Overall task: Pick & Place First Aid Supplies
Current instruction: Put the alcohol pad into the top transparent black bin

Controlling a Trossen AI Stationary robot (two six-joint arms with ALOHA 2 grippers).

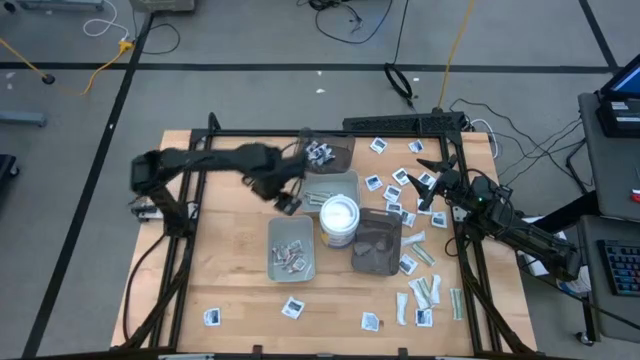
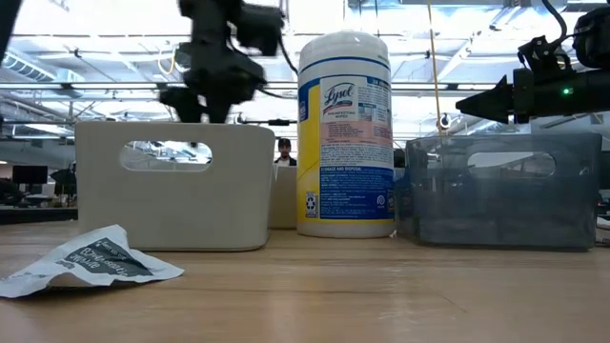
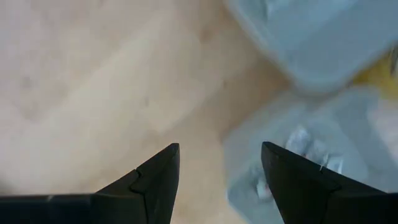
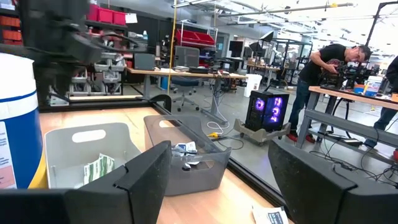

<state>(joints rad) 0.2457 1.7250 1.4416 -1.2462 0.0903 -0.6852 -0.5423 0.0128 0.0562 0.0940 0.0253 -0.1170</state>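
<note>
both arms up over the table
left gripper [image 1: 288,203] and right gripper [image 1: 432,178] spread wide, empty; packets [image 1: 420,292] scattered around.

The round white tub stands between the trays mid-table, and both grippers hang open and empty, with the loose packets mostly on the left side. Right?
Not quite: the high view shows the loose packets mostly on the right side. The tub, the trays and both open grippers, left and right, are as stated.

Left arm: reaches from 9 o'clock toward table centre, elbow bent.
Left gripper [image 1: 287,203]: raised above the table, fingers [image 3: 155,177] apart, nothing between them.
Right arm: comes in from 4 o'clock, stretched toward 10 o'clock.
Right gripper [image 1: 432,182]: raised, fingers [image 4: 146,171] spread wide, holding nothing.
</note>
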